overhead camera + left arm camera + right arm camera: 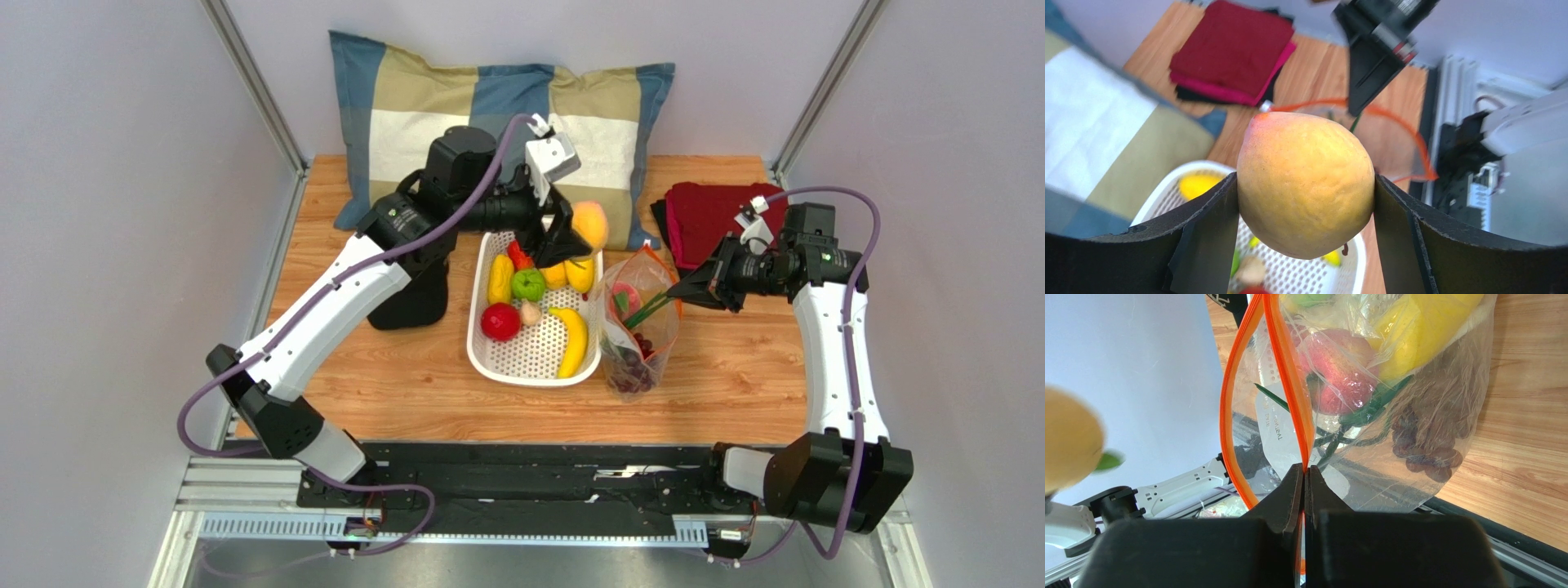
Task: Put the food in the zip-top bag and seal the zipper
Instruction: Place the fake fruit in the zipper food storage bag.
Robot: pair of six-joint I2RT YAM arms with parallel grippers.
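Zip-top bag (638, 325), clear crinkly plastic, upright on the wooden table (736, 380) just right of the white perforated basket (530, 353), holding a pink peach (1339, 373), green scallions (1376, 401) and dark grapes (1425, 447); right gripper (1304, 474) shut tight, pinching one spot of its thin orange-red zipper strip (1290, 386). Left gripper (1305, 202), jaws wide, clamped on a rounded orange-yellow fruit (1306, 177) above the basket's far end, near the bag mouth. Risk, as judged: mouth gapes narrowly for so broad a fruit, which may snag the strip and fall outside, or tug it from the pinch.
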